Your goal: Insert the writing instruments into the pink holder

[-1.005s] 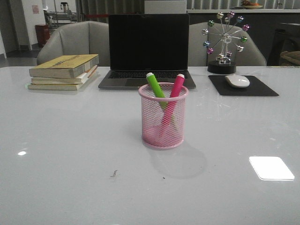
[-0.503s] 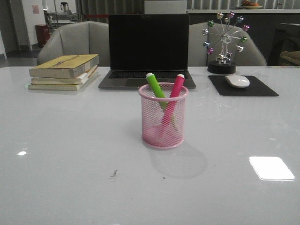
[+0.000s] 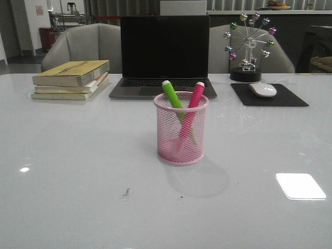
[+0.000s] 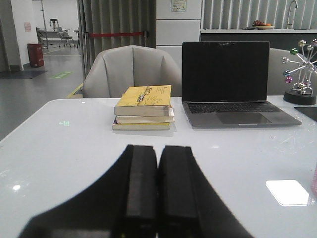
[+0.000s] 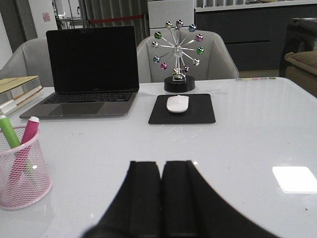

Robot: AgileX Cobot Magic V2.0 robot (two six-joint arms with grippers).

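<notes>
Though yellow, the top book's (image 4: 144, 96) cover writing is unreadable.

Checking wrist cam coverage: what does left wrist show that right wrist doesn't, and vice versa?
Only left wrist: the full book stack and the shut left gripper.

Only right wrist: the pink holder with the green marker and pink marker standing in it, the mouse on its pad, and the shut right gripper.

Both: the laptop, the ferris-wheel ornament, the white table.
</notes>
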